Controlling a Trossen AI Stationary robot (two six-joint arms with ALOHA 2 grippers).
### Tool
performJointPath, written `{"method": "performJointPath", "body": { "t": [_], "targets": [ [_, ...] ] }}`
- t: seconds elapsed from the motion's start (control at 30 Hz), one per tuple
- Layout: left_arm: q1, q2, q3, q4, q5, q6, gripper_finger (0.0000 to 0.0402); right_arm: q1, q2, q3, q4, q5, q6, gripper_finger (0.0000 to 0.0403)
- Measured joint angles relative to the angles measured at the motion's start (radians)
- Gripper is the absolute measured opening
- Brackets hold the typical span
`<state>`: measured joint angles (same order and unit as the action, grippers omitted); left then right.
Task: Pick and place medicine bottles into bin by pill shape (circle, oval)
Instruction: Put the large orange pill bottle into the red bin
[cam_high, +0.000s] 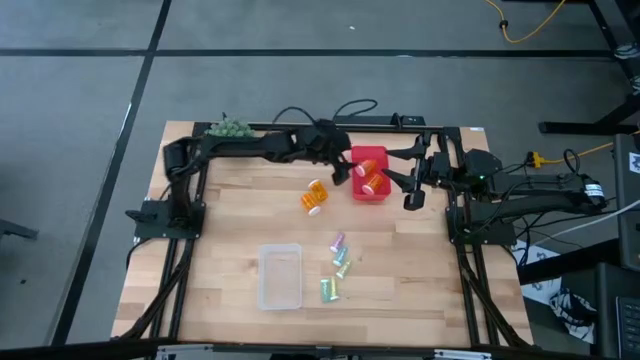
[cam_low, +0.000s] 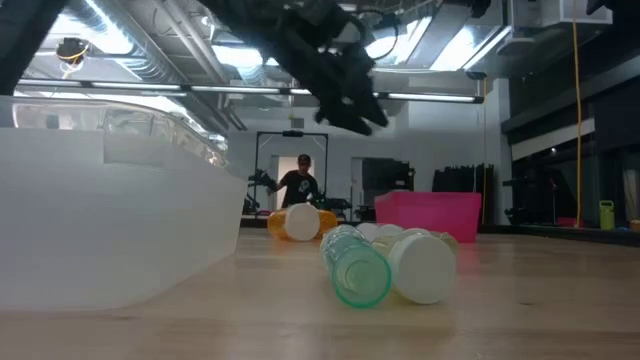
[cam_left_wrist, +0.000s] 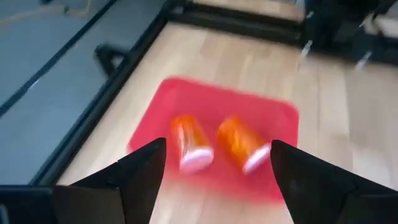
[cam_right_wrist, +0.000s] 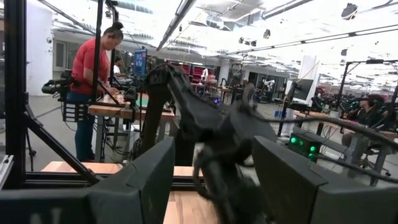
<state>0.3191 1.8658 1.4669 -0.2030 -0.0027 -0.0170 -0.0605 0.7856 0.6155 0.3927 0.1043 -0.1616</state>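
Observation:
My left gripper (cam_high: 343, 170) hangs open and empty over the near-left part of the red bin (cam_high: 368, 186). In the left wrist view (cam_left_wrist: 217, 155) it looks down on two orange bottles with white caps (cam_left_wrist: 189, 144) (cam_left_wrist: 244, 144) lying on their sides in the bin (cam_left_wrist: 273, 115). Two orange, white-capped bottles lie on the table left of the bin. Several pastel bottles (cam_high: 338, 243) (cam_high: 342, 263) (cam_high: 328, 290) lie on their sides near the table's middle. My right gripper (cam_high: 411, 196) waits open and empty to the right of the bin.
A clear plastic bin (cam_high: 281, 275) stands near the front, left of the pastel bottles. A spiky green ball (cam_high: 228, 127) sits at the far left edge. Black cables (cam_high: 340, 108) lie along the far edge. A person (cam_right_wrist: 93, 74) stands in the room beyond the table.

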Motion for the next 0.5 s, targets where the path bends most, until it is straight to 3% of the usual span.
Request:
{"method": "performJointPath", "body": {
  "t": [0.27,0.5],
  "targets": [
    [-0.022,-0.125,-0.001,-0.517,-0.166,-0.093,0.0275,-0.001,0.000,0.000,0.000,0.000,0.000,0.0217],
    [-0.058,-0.126,-0.001,-0.818,-0.183,-0.238,0.0275,-0.001,0.000,0.000,0.001,0.000,0.000,0.0217]
  ]
}}
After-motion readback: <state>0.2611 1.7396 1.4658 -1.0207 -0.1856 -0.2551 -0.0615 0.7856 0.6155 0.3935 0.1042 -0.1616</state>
